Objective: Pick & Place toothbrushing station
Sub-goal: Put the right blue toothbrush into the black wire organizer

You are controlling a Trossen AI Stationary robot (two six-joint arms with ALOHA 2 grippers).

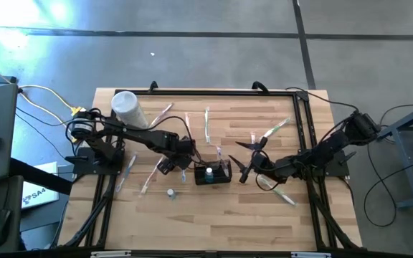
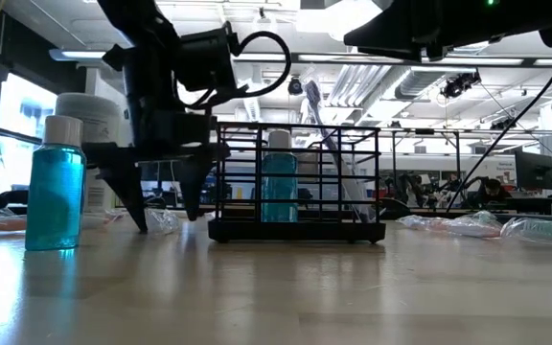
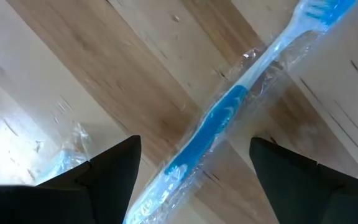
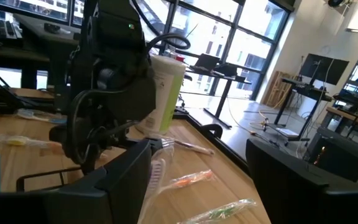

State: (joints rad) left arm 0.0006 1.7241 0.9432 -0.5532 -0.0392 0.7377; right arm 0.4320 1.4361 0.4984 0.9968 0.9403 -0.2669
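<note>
The wooden table (image 1: 214, 215) holds everything. The landmark is the toothbrushing station (image 1: 213, 173), a small black wire box that sits near the middle of the table. It stands flat on the wood. Inside it is a small blue bottle (image 2: 278, 182) with a white cap, and a toothbrush (image 2: 329, 144) leans in the box next to that bottle.

The left arm reaches in from the side of the station where the tall white canister (image 1: 128, 109) stands. That canister is well away from the station, near the table's far edge.

The left gripper (image 2: 161, 216) hangs just beside the station, with its tips very low over the wood. Its two fingers are spread apart and hold nothing. Right under them lies a blue toothbrush in a clear wrapper (image 3: 229, 118), flat on the table between the fingers.

The right gripper (image 1: 248, 161) is on the other side of the station, close to it but not touching. Its fingers are spread wide and hold nothing.

Another small blue bottle (image 2: 56, 184) stands on the table apart from the station, on the near side.

More wrapped toothbrushes (image 1: 205, 125) lie loose on the wood around the station, most of them beyond it.
</note>
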